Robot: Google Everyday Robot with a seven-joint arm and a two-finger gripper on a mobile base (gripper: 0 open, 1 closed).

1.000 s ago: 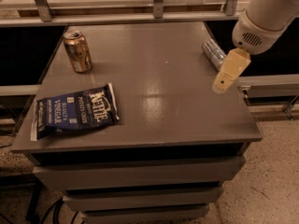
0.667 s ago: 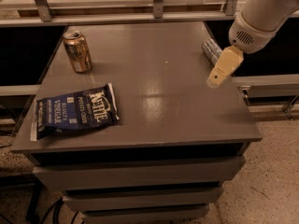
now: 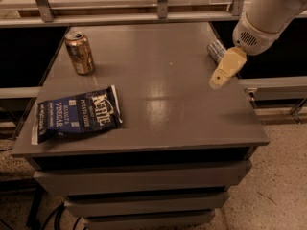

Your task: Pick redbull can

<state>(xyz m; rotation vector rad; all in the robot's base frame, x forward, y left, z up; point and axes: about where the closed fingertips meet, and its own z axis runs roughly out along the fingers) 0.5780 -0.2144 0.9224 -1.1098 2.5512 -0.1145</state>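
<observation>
Camera view: gripper (image 3: 221, 74) hanging beside the slim can (image 3: 216, 48), lying at the table's (image 3: 158, 104) two o'clock.
You are likely handling light, slippery, dentable metal; grip mid-body. Gripper's opening: cannot tell.

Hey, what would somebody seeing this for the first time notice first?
Probably the white robot arm at the upper right, with its gripper hanging over the right side of the grey table, just in front of the redbull can lying on its side. After that, the dark blue chip bag lying flat at the front left and the copper-gold can standing upright at the back left.
</observation>
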